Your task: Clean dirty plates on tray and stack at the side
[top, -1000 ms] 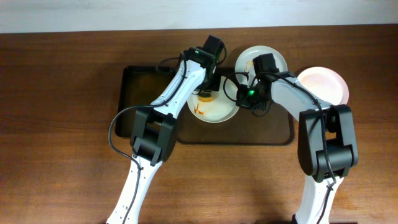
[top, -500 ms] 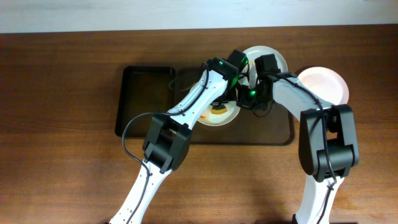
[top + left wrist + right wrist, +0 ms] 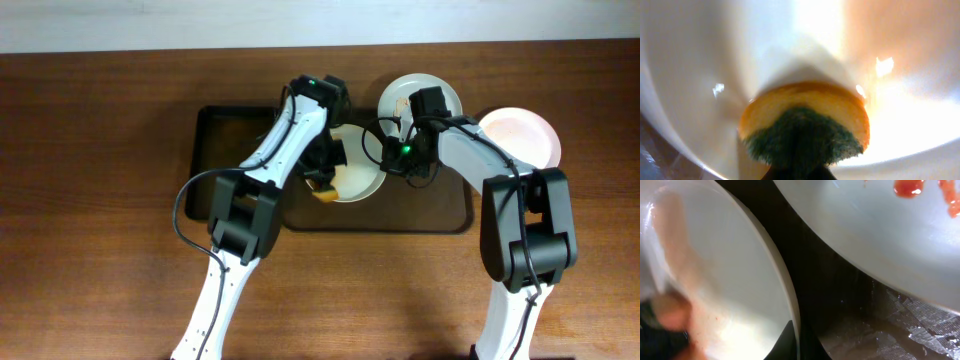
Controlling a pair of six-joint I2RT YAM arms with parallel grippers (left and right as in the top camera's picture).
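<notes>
A white plate lies on the black tray. My left gripper is shut on a yellow-and-green sponge and presses it on this plate's near left part. My right gripper is shut on the same plate's right rim. A second white plate with red sauce smears lies at the tray's far right. A pinkish clean plate sits on the table to the right of the tray.
A separate, empty black tray lies to the left of the plates' tray. The wooden table surrounds the trays. The tray's textured floor shows between the two plates.
My left gripper swept with the sponge to the plate's right, then back to its near left. The orange smears on the plate are mostly gone. The right arm has held still.
</notes>
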